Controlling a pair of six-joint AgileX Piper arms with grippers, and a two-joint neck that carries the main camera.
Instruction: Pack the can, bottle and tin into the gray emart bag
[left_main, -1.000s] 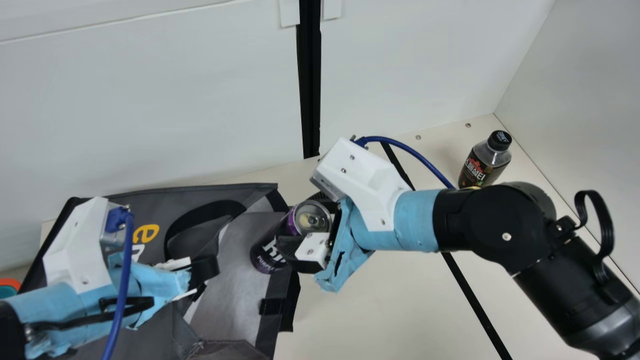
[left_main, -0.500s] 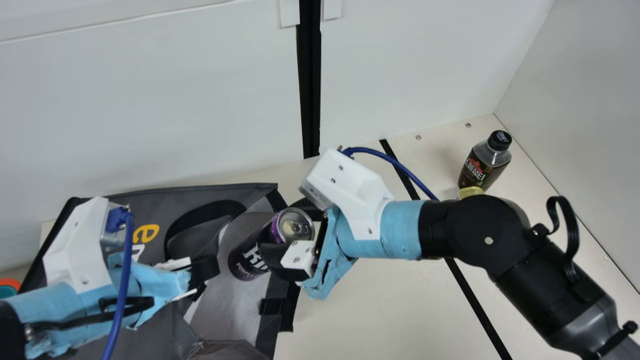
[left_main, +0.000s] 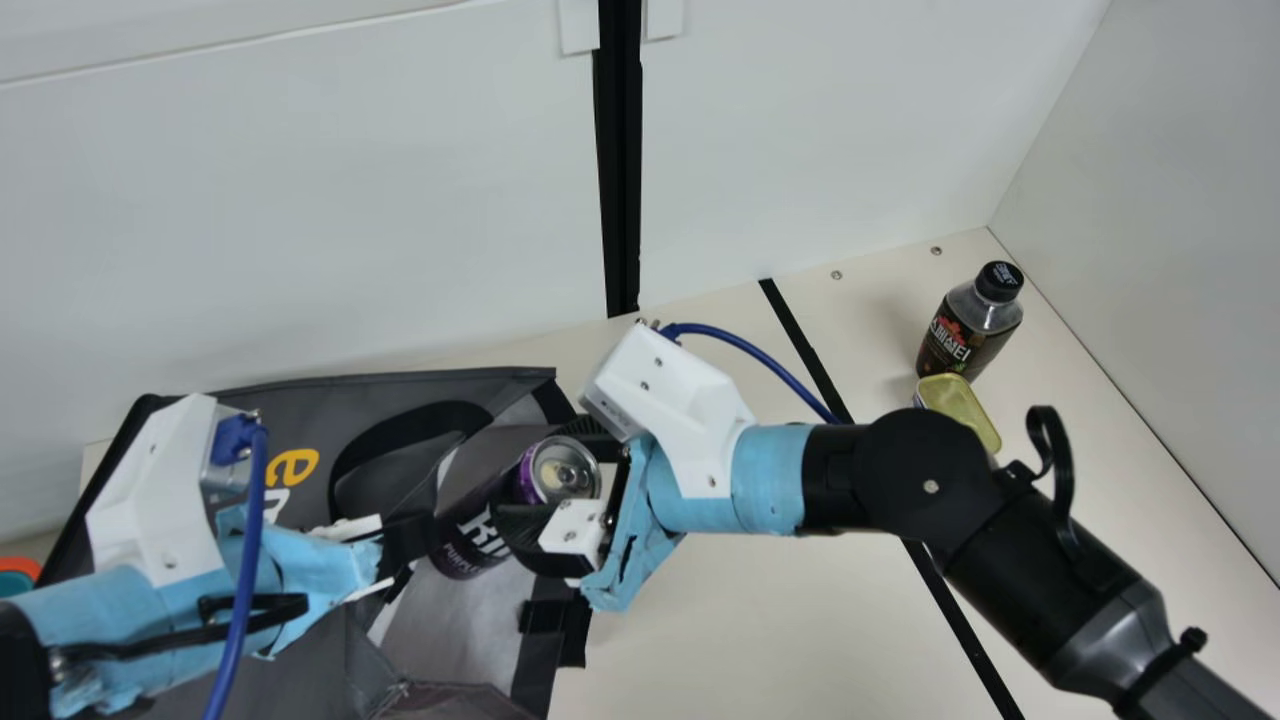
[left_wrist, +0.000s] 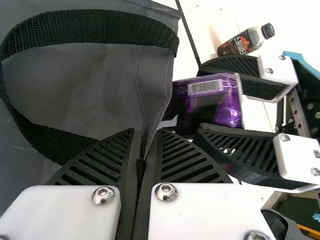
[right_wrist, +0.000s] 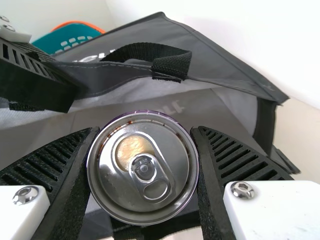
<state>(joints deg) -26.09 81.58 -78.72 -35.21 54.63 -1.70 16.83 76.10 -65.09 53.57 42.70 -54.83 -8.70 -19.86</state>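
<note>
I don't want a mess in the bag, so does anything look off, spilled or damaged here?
Yes: the can has brownish specks inside its top rim, like residue, and a golden patch at its mouth. I can't tell whether it's open. I see no spill.

The bag (left_main: 300, 400) lay left on the table (left_main: 720, 620), the basket (left_main: 15, 583) left of it, the can (left_main: 482, 525) at its mouth. Right rear stood the bottle (left_main: 968, 330), the tin (left_main: 955, 404) just before it.
</note>
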